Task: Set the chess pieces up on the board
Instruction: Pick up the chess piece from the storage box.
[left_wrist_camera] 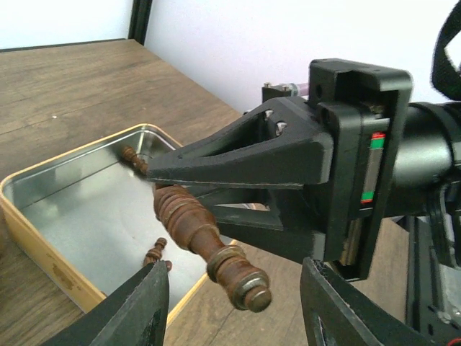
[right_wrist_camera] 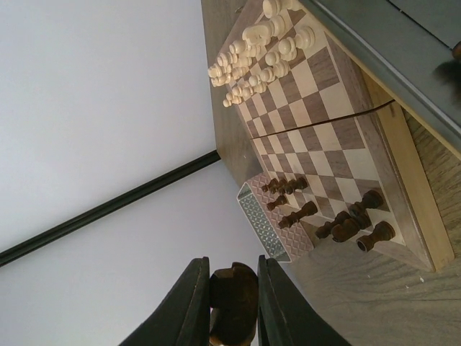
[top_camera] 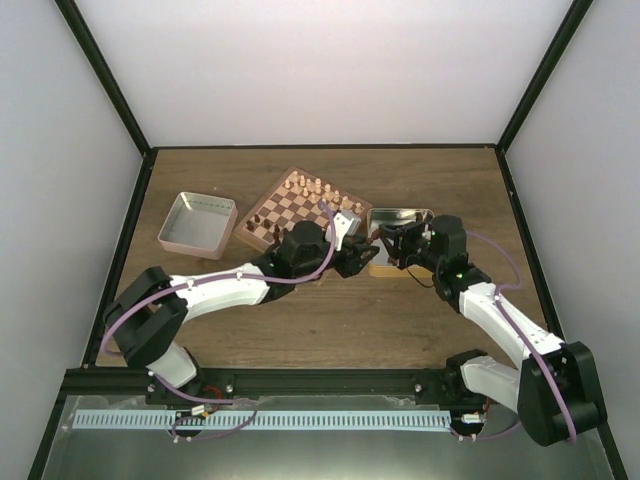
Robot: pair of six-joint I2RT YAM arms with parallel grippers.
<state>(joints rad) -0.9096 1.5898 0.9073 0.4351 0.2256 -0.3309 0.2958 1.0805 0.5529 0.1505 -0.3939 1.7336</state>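
My right gripper (right_wrist_camera: 234,268) is shut on a dark brown chess piece (right_wrist_camera: 234,303) and holds it lying sideways in the air. In the left wrist view that piece (left_wrist_camera: 209,241) juts from the right gripper (left_wrist_camera: 162,184) with its round end between my open left gripper's fingers (left_wrist_camera: 137,310). The two grippers (top_camera: 358,258) (top_camera: 385,240) meet beside the board's right corner. The board (top_camera: 300,205) has cream pieces (right_wrist_camera: 259,50) along its far side and several dark pieces (right_wrist_camera: 346,223) along its near side.
A gold tin (left_wrist_camera: 29,216) (top_camera: 398,222) under the grippers holds two more dark pieces (left_wrist_camera: 133,157) (left_wrist_camera: 155,252); it sits right of the board. A pinkish tin (top_camera: 197,222) stands left of the board. Black frame posts line the table's sides.
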